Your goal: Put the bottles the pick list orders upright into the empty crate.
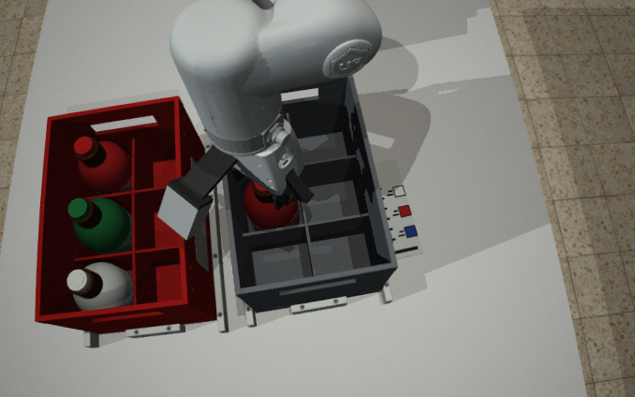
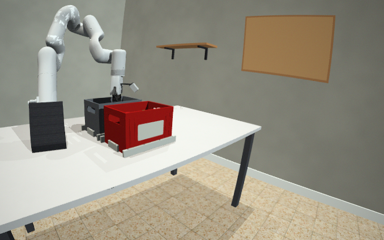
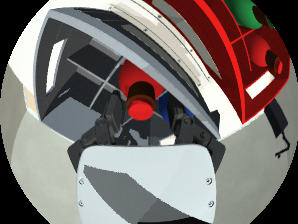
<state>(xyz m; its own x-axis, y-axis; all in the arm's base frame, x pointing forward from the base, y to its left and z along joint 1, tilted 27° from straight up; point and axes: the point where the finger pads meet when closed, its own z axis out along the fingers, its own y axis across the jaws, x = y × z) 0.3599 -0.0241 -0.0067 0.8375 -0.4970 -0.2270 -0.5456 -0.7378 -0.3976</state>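
Observation:
My gripper [image 1: 283, 198] [image 2: 116, 98] [image 3: 144, 97] is open, its fingers standing apart on both sides of a red bottle's neck. That red bottle [image 1: 269, 213] [image 3: 140, 80] stands upright in the grey crate [image 1: 375, 286] [image 2: 92, 121], middle row, on the side toward the red crate [image 1: 201, 300] [image 2: 116, 133]. A blue bottle [image 3: 165, 107] shows partly behind the fingers in the grey crate. In the red crate stand a red bottle [image 1: 104, 166], a green bottle [image 1: 105, 227] and a white bottle [image 1: 108, 283]. The pick list [image 1: 407, 241] shows blue, red, white from its black bar; its colour marks are in full view.
Pale rails [image 1: 318, 305] [image 2: 150, 147] border both crates. The arm hides part of the grey crate's far end in the top view. The camera bracket overhangs the red crate's side next to the grey crate. A shelf [image 2: 187, 46] and a board [image 2: 287, 46] are on the wall.

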